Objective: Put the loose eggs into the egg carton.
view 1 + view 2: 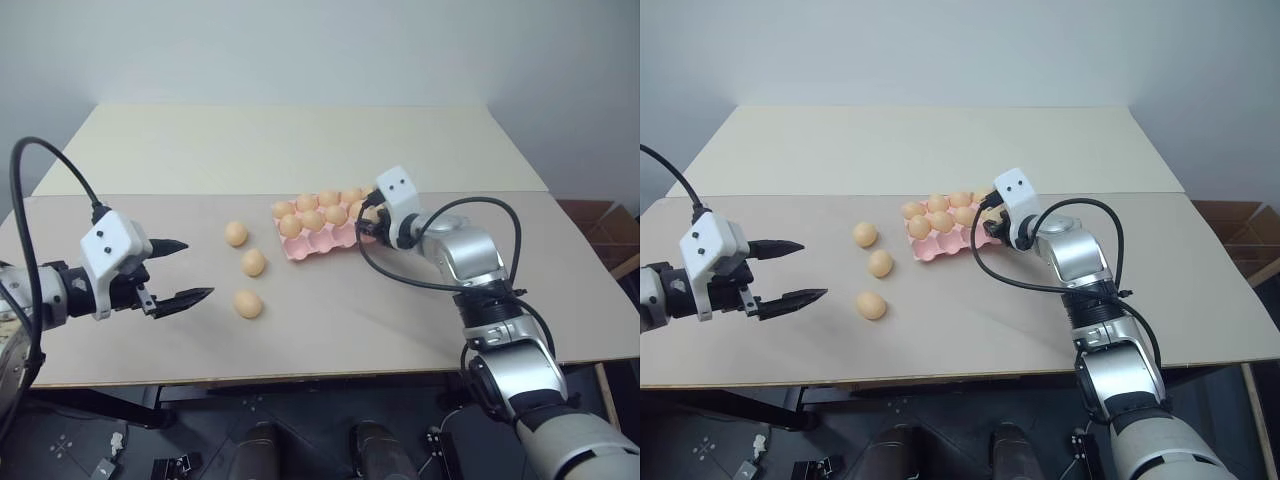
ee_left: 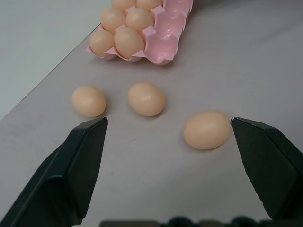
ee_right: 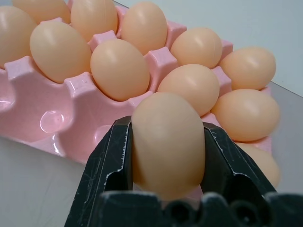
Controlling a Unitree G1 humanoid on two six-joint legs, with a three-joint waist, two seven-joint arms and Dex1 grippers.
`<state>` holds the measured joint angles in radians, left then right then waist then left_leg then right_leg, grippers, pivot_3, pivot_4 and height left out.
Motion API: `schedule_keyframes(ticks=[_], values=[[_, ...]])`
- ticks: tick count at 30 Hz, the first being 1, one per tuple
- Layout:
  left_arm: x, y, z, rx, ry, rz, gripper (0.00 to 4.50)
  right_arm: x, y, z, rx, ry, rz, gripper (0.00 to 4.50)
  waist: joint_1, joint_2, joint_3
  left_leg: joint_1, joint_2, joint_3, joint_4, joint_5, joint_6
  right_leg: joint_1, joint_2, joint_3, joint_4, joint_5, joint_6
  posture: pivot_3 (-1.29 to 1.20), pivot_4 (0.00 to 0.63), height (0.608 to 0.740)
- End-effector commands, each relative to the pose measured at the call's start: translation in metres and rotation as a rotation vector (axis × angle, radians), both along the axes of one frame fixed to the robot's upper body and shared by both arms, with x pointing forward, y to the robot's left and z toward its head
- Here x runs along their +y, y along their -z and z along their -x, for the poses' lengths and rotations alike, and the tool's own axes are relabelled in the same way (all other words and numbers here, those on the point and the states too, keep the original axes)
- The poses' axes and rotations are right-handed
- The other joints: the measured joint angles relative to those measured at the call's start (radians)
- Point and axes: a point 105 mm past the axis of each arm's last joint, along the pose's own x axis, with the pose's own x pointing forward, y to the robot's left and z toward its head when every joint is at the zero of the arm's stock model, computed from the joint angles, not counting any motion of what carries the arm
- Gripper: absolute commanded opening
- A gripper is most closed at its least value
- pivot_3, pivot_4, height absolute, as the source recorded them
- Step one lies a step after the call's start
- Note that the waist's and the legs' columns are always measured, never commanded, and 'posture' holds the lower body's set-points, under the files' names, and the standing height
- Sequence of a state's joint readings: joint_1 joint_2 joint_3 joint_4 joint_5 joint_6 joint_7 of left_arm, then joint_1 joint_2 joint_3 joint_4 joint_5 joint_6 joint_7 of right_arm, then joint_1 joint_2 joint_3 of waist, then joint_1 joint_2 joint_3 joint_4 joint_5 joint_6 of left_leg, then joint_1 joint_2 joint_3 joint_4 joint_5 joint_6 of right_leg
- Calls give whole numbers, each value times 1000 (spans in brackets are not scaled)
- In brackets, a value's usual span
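Now the right claw, gripping a smooth orange-tan egg, hovers just before the pale pink moulded carton's empty near cups.

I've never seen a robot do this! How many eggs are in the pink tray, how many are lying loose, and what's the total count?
Eggs seated in the egg carton: 11 (one partly hidden)
Egg held in the right gripper over the carton: 1
Loose eggs on the table: 3
Egg carton: 1
Total: 15 eggs, 1 carton
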<state>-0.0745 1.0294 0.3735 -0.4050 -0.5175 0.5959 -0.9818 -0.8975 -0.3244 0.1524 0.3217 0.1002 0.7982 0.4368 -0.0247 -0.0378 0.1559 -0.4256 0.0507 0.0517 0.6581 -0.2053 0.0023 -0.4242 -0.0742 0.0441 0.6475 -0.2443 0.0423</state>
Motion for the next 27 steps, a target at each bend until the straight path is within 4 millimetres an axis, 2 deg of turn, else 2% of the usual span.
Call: schedule_keyframes(ticks=[1, 6, 10, 13, 18, 21, 27], values=[[-5, -12, 2, -50, 5, 16, 4500, 3, -13, -3, -44, -22, -3, 2641, 0, 0, 0, 0, 0, 0, 0, 0, 0, 0, 0, 0, 0, 0, 0, 0, 150, 740], [-5, -8, 4, -40, -5, 26, 4500, 7, -19, 2, -36, -49, -61, 4392, -1, 0, 0, 0, 0, 0, 0, 0, 0, 0, 0, 0, 0, 0, 0, 0, 150, 740], [-4, -7, 4, -46, -30, 48, 4500, 8, -32, 12, -73, -82, -115, 4454, -4, 0, 0, 0, 0, 0, 0, 0, 0, 0, 0, 0, 0, 0, 0, 0, 150, 740], [1, -8, 3, -76, -108, 60, 4500, 0, -58, 44, -143, -206, -168, 4454, 1, 0, 0, -1, 0, 0, -1, 0, 0, 0, 0, 0, 0, 0, 0, 0, 150, 740], [6, -11, 7, -84, -197, 101, 4500, -17, -73, 91, -203, -345, -184, 4454, 12, 0, 0, 0, -1, -1, -1, 0, 0, 1, -1, -1, -1, 0, 0, 0, 150, 740], [12, -13, 18, -71, -237, 73, 4500, -45, -88, 135, -236, -477, -210, 4454, 14, -1, 1, 0, 0, -1, -1, 0, 0, 2, -1, -2, -1, 0, 0, 0, 150, 740], [20, -16, 31, -28, -246, 7, 4500, -85, -119, 173, -210, -548, -223, 4454, 8, -1, 1, 3, 1, 0, 0, 0, 0, 3, -1, -1, -2, -1, -1, 0, 150, 740]])
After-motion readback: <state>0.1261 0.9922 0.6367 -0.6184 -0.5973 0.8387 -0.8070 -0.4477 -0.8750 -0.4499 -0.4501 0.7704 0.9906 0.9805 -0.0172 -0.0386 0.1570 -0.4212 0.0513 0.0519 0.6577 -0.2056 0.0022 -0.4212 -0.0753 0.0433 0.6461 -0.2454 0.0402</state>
